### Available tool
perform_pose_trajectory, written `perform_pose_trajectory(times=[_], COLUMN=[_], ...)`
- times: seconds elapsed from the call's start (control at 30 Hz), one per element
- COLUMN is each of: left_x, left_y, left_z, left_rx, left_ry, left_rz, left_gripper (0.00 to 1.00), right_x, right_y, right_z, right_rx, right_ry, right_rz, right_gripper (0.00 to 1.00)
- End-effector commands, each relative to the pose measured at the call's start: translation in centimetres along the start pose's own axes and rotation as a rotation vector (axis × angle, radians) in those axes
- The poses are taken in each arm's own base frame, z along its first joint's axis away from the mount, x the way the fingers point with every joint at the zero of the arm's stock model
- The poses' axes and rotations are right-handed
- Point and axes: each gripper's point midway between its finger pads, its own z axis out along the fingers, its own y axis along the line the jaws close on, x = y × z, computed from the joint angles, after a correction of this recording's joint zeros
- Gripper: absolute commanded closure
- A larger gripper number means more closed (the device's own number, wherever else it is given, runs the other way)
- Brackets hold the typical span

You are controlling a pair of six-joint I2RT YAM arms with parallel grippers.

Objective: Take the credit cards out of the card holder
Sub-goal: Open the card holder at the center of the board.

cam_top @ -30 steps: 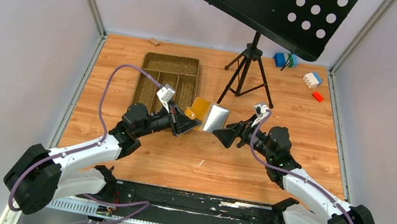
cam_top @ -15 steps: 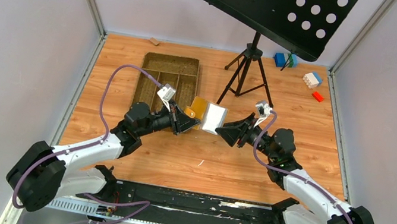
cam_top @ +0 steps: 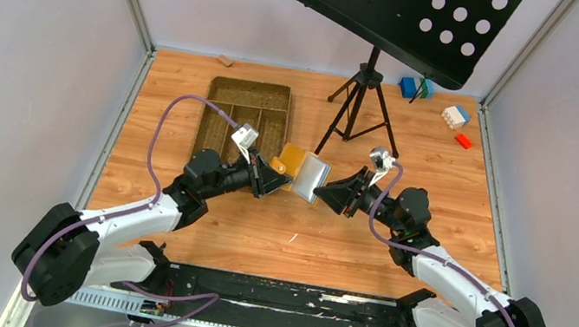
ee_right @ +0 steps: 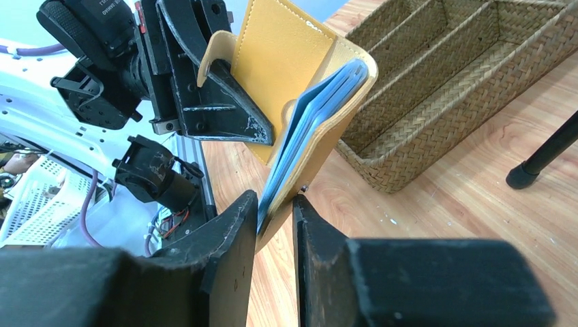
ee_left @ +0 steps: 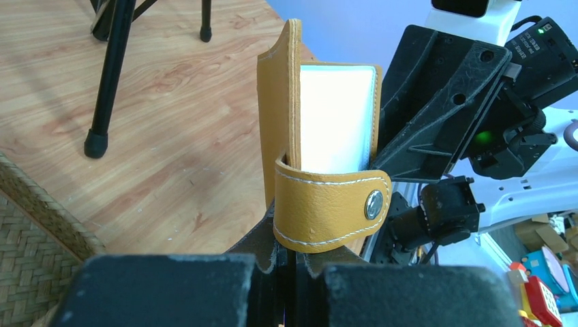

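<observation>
Compared with one second ago, the right gripper [cam_top: 319,193] has stayed at about the same place in the top view and narrowed its jaws, and the small flat mustard-yellow leather card holder [cam_top: 293,159] now has a gripper on each side.

It is held up off the wooden table [cam_top: 257,237], just below the centre of the top view, at the lower right corner of the brown woven compartment tray [cam_top: 206,115].

The left gripper [ee_left: 290,257] is fully closed on the lower edge of the card holder [ee_left: 276,122]. In the left wrist view this stands upright in the middle of the frame, with its snap strap [ee_left: 327,204] curled across the front and a pale, shining inner panel behind the strap.

In the right wrist view the fingers [ee_right: 235,228] of the right gripper [ee_right: 276,218] are almost together, one on the grey-blue inner side and one on the yellow outer side of the open flap, at the lower centre of the frame. They seem to pinch the flap.

I cannot tell the credit cards apart from the grey-blue layers inside the card holder [ee_right: 286,61].

A black music stand on a tripod [cam_top: 357,104] stands above the centre of the top view.
</observation>
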Motion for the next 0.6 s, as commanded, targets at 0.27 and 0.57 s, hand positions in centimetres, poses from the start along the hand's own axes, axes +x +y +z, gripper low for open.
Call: perform_pose_trajectory(times=[0.27, 0.57], left_x=[-0.9, 0.5], left_y=[-1.7, 0.7], left_z=[1.2, 1.8], left_rx=[0.104, 0.009], left_ry=[-0.006, 0.043], left_rz=[0.02, 0.017], left_gripper=[1.0, 0.6], right_x=[-0.4, -0.1], right_y=[-0.3, -0.9], right_z=[1.3, 1.6], right_rx=[0.008, 0.033], right_ry=[0.028, 0.054], right_rz=[0.011, 0.04], right_gripper=[0.75, 1.0])
